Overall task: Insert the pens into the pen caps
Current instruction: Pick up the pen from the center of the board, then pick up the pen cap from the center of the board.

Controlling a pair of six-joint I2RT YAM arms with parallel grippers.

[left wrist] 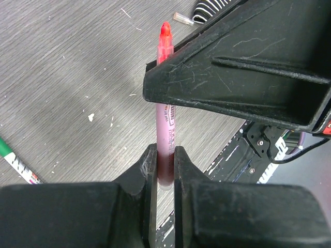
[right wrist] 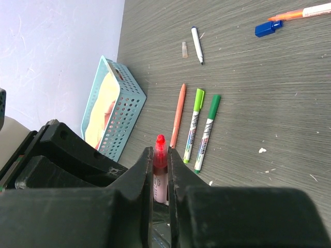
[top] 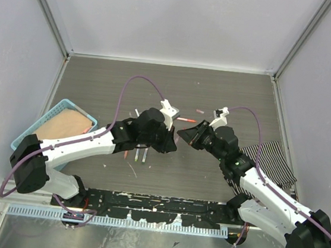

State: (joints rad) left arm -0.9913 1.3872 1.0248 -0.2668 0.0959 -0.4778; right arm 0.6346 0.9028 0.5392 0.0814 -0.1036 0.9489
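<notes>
Both claws are on the same pen. Left claw (left wrist: 165, 152) is closed narrow on the lower barrel of the red-ended pen (left wrist: 165, 119). Right claw (right wrist: 160, 152) is clamped on it up near the red end, with the red tip poking out past the fingers. The pen is held up off the tabletop (top: 99, 74), mid-workspace, between the two wrists, and the claw bodies nearly touch.

Loose on the tabletop:
- orange pen (right wrist: 178, 113), lime-ended pen (right wrist: 194, 124) and green-ended pen (right wrist: 207, 132) lie side by side, roughly parallel, near the blue basket (right wrist: 111, 108)
- white pen with a dark tip (right wrist: 197, 45), with a small clear cap (right wrist: 184, 49) just beside it
- blue cap (right wrist: 266, 28) at the tip of an orange-tipped pen (right wrist: 302, 11); can't tell if they touch

Striped cloth (top: 272, 157) lies at the right side, partly under the right arm. The basket sits at the left edge and holds something tan; can't tell what.
</notes>
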